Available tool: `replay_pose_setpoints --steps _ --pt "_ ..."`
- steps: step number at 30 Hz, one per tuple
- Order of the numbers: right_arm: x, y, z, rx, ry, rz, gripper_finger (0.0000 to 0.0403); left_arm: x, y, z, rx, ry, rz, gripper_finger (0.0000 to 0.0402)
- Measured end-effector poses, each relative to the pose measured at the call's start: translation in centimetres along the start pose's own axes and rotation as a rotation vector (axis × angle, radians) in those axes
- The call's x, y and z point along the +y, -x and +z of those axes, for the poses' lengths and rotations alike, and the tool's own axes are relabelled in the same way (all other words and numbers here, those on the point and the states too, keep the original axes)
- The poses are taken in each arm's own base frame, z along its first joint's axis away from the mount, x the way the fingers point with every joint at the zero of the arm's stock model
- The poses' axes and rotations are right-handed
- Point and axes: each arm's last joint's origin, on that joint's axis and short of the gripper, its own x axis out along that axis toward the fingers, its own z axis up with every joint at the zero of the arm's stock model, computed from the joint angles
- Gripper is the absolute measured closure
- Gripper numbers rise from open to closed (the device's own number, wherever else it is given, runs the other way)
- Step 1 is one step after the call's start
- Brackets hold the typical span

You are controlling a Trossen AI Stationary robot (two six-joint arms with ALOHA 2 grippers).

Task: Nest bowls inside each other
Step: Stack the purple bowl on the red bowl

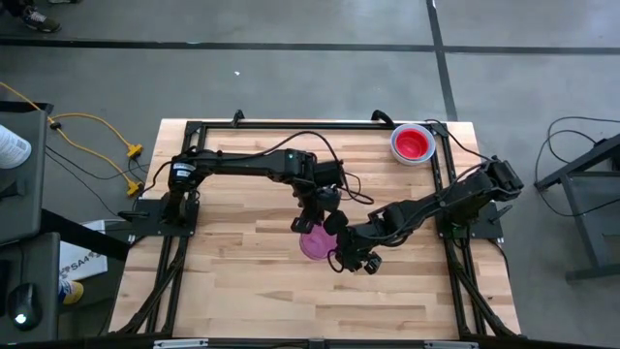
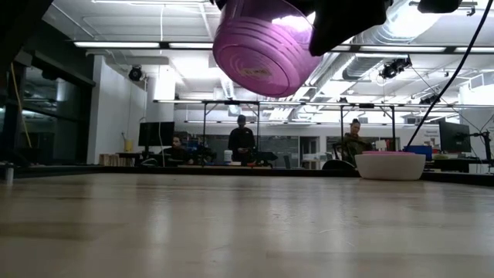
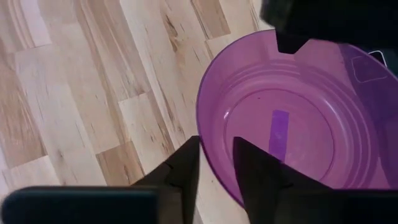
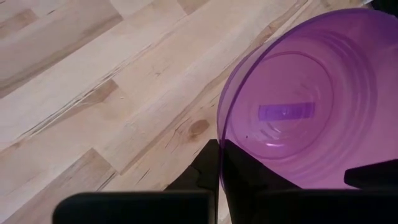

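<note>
A purple bowl (image 1: 315,242) hangs tilted in the air over the middle of the table, its underside (image 2: 262,46) showing in the low view. My right gripper (image 4: 221,158) is shut on its rim at the side toward the table's right edge. My left gripper (image 3: 216,155) stands at the bowl's far side. It is open, with one finger (image 3: 186,165) outside the rim and one (image 3: 255,168) over the inside, and a gap shows between them. A red bowl (image 1: 414,143) sits nested in a white bowl (image 2: 390,166) at the far right corner. My right gripper pinches the purple bowl's rim (image 4: 222,134), one finger inside the bowl and one outside the wall. The fingers come slanting down from the table's right side. The bowl is lifted clear of the table and tilted.
Bare wooden tabletop (image 1: 252,291) lies all around beneath the held bowl. The dark frame rails (image 1: 291,124) run along the table's far edge and sides. People stand in the room far behind the table.
</note>
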Motion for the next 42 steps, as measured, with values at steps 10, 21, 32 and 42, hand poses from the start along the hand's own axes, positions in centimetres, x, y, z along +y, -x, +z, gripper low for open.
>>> replay_pose_setpoints --steps 10,21,32,42 --pt "0.1 0.0 -0.1 0.003 -0.014 0.021 0.0400 0.0 0.0 0.1 -0.013 -0.006 0.001 0.0252" --pt "0.8 0.0 -0.5 0.063 -0.071 0.062 0.0400 0.1 0.0 0.2 -0.012 -0.008 0.017 0.0252" --pt "3.3 -0.3 -1.2 0.178 -0.203 0.121 0.0400 0.1 0.0 0.1 -0.003 -0.002 0.033 0.0252" --pt "3.9 -0.4 -3.4 0.402 -0.415 0.019 0.0400 0.2 0.0 -0.5 0.060 0.129 0.086 0.0252"
